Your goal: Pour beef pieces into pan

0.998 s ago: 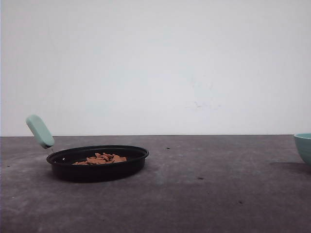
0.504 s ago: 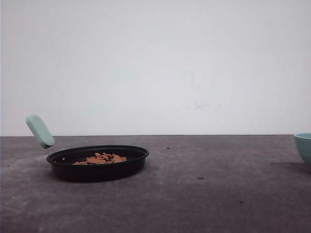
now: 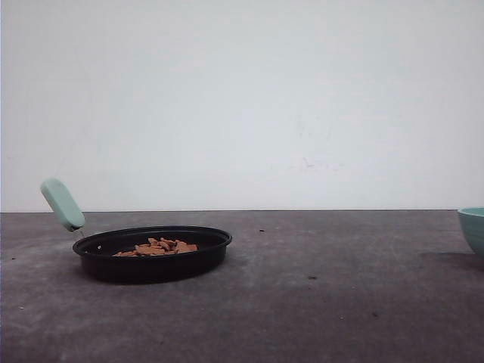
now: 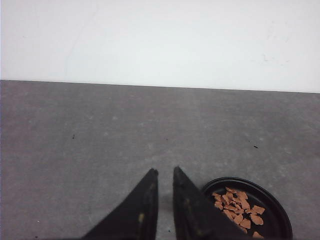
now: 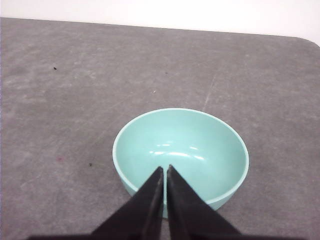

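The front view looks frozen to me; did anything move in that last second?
Nothing visibly changed. The pan sits in the same spot on the table with the beef pieces heaped inside, and the teal bowl stays at the right edge.

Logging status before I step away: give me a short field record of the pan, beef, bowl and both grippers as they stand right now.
pan: black pan flat on the table, mint handle angled up at its left
beef pieces: heaped inside the pan; none seen on the table around it
bowl: teal bowl upright at the table's right edge, inside looks empty
left gripper: fingers nearly together, holding nothing, pan just beside it
right gripper: fingers together, holding nothing, over the bowl's near rim
task state: pour not done yet
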`<state>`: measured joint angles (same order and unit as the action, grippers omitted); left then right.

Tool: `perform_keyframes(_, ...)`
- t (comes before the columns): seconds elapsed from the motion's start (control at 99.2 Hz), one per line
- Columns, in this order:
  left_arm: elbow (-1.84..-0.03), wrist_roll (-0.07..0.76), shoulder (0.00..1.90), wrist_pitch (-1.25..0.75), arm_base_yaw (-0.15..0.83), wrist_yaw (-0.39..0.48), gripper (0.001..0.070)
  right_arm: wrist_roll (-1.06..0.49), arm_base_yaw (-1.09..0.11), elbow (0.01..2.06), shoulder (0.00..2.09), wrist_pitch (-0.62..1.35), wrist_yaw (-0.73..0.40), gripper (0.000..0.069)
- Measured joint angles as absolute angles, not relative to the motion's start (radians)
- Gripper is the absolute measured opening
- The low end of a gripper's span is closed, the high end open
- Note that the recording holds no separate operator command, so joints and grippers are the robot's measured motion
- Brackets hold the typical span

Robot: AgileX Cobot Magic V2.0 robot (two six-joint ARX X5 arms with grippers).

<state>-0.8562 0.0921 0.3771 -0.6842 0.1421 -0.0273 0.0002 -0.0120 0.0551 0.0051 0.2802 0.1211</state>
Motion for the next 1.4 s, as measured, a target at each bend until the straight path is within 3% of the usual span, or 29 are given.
perform_keyframes(0.484, -0.839, 0.088, 0.332, -0.696, 0.141, -0.027, 0.0028, 0.000, -0.012, 0.055, 0.005, 0.281, 0.121, 0.0007)
perform_keyframes(0.595, -0.705, 0.077, 0.288, -0.543, 0.135, -0.027, 0.0028, 0.000, -0.012, 0.055, 0.005, 0.280, 0.121, 0.0007)
perform_keyframes(0.766, -0.347, 0.060, 0.147, -0.239, 0.117, -0.020, 0.0028, 0.000, -0.012, 0.055, 0.005, 0.280, 0.121, 0.0007)
perform_keyframes(0.938, -0.069, 0.107, 0.009, -0.242, 0.105, 0.031, 0.0028, 0.000, -0.012, 0.055, 0.005, 0.278, 0.123, 0.0007)
perform_keyframes(1.402, -0.059, 0.124, 0.004, -0.254, 0.098, 0.054, 0.0028, 0.000, -0.012, 0.054, 0.008, 0.265, 0.125, 0.0007)
